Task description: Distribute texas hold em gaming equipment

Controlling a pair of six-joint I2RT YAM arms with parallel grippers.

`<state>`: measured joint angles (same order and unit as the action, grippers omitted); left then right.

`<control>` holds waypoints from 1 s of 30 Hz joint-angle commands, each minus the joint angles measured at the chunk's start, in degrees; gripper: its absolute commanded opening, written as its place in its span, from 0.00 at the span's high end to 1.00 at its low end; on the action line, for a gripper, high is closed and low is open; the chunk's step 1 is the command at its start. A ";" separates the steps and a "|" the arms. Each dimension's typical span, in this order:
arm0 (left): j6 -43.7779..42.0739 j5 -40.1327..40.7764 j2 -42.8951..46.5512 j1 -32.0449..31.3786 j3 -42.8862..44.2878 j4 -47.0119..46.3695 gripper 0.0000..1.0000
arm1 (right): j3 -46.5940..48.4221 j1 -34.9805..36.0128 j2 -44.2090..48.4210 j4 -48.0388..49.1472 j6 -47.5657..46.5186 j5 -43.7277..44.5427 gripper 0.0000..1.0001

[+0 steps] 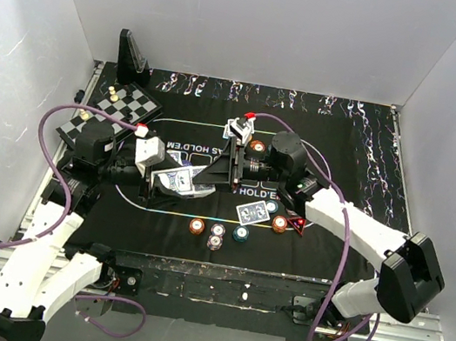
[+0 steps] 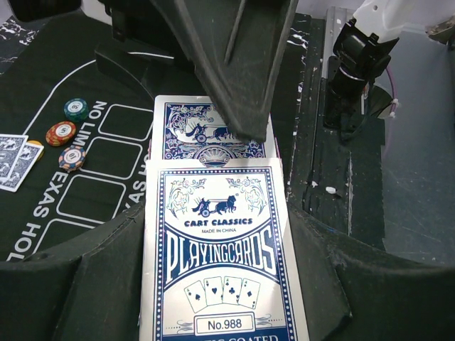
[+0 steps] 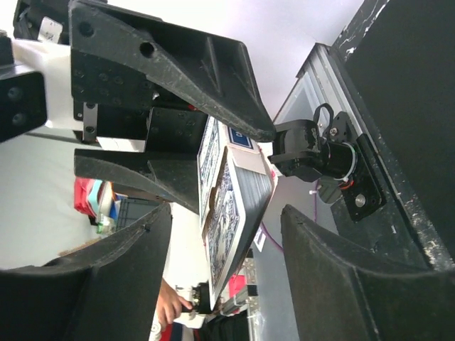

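Nearest my left wrist camera is the blue-and-white cardboard playing-card box (image 2: pixel 217 284), and my left gripper (image 2: pixel 213 220) is clamped tight on its two long sides. Left of the box, on the black printed felt mat (image 2: pixel 43 78), lie two face-down blue-patterned cards (image 2: pixel 15 160) and three small round chips: teal (image 2: pixel 76 109), orange (image 2: pixel 60 133) and white (image 2: pixel 72 158). Past the box's far end the deck of blue-and-white patterned-back cards (image 2: pixel 188 131) sticks out. My right gripper (image 3: pixel 227 213) straddles that end with its jaws wide and nothing in them. One finger (image 2: pixel 234 71) hangs over the deck; I cannot tell whether it touches. I judge the step is drawing this deck out of its box. I should close on the whole deck, clear of the box flap, then pull straight along the box's length so nothing bends or drags.
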<state>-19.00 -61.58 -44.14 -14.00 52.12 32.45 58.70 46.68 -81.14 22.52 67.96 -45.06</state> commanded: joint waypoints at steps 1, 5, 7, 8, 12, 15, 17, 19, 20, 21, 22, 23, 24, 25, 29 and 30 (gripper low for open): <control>-1.21 1.11 -0.16 0.29 1.93 -1.33 0.96 | 0.98 1.31 -1.56 2.79 2.52 1.99 0.37; -2.26 2.78 -0.60 0.29 1.67 -0.89 0.95 | 0.89 1.66 -1.82 2.96 3.32 4.10 0.65; -2.53 4.36 -0.86 0.20 1.41 -0.81 0.94 | 1.33 1.84 -2.00 2.27 3.40 4.45 0.75; -2.88 4.97 -0.95 0.29 1.49 -0.46 0.94 | 1.51 1.93 -2.17 1.57 3.40 4.80 0.78; -5.42 6.21 -1.65 0.29 1.93 1.82 0.87 | 1.77 2.02 -2.61 -1.16 2.61 5.68 0.94; -7.27 6.65 -2.26 0.20 2.37 3.58 0.77 | 2.21 2.19 -2.79 -3.00 2.00 6.03 0.96; -8.15 6.91 -2.53 0.29 2.46 4.55 0.70 | 2.82 2.45 -3.05 -4.67 1.30 6.21 0.97; -9.20 6.91 -2.88 0.29 2.64 5.52 0.64 | 3.44 2.72 -3.23 -6.35 0.25 6.56 0.98; -9.38 6.91 -2.88 0.29 2.64 5.78 0.62 | 3.62 2.81 -3.32 -7.22 -0.02 6.74 0.99; -9.56 7.00 -2.88 0.29 2.64 5.96 0.60 | 3.79 2.89 -3.58 -7.49 -0.11 6.82 0.99; -9.73 7.00 -2.88 0.20 2.64 6.14 0.58 | 3.97 2.98 -3.58 -7.58 -0.20 6.83 0.99; -10.00 7.00 -2.88 0.20 2.73 6.40 0.56 | 4.06 2.98 -3.76 -7.67 -0.29 7.00 0.99; -10.35 6.91 -2.88 0.29 2.73 6.58 0.54 | 4.14 3.07 -3.85 -7.84 -0.29 7.00 0.99; -10.87 6.74 -2.79 0.20 2.81 7.01 0.52 | 4.23 3.07 -3.93 -7.85 -0.38 7.09 0.99; -14.65 7.18 -2.97 0.29 3.25 9.38 0.49 | 5.02 3.16 -4.72 -9.42 -0.99 7.09 0.99; -15.61 7.35 -3.14 0.11 3.60 10.43 0.49 | 5.11 3.16 -4.90 -9.60 -0.90 7.09 0.99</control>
<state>-29.54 -55.24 -47.42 -14.00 52.58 40.16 60.86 49.43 -85.10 14.81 68.53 -38.22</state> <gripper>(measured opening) 0.646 0.245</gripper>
